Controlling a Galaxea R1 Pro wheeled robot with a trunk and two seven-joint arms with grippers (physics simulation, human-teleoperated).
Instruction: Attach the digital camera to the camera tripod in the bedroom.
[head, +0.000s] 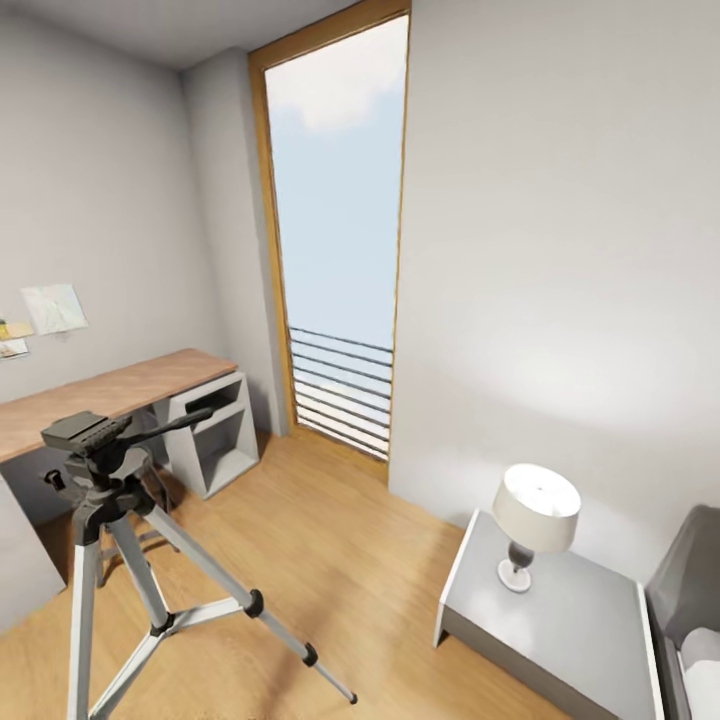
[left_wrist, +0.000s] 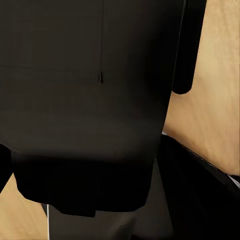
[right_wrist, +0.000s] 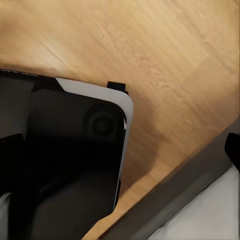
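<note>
The camera tripod (head: 100, 560) stands at the lower left of the head view on the wood floor. It has silver legs and a bare black head (head: 85, 432), with the pan handle pointing right. In the left wrist view a black boxy body, the digital camera (left_wrist: 90, 60), sits very close between the fingers of my left gripper (left_wrist: 95, 110), which is shut on it; one black finger (left_wrist: 187, 50) lies along its side. In the right wrist view my right gripper (right_wrist: 120, 150) is over the floor with a black, light-rimmed object close between its fingers; one fingertip (right_wrist: 233, 150) shows at the frame's edge.
A wood-topped desk (head: 110, 392) stands behind the tripod against the left wall. A tall window (head: 340, 240) with a railing is straight ahead. At the lower right are a grey nightstand (head: 570, 620) with a lamp (head: 535, 520) and the bed's corner (head: 695, 600). Open floor (head: 340, 560) lies between.
</note>
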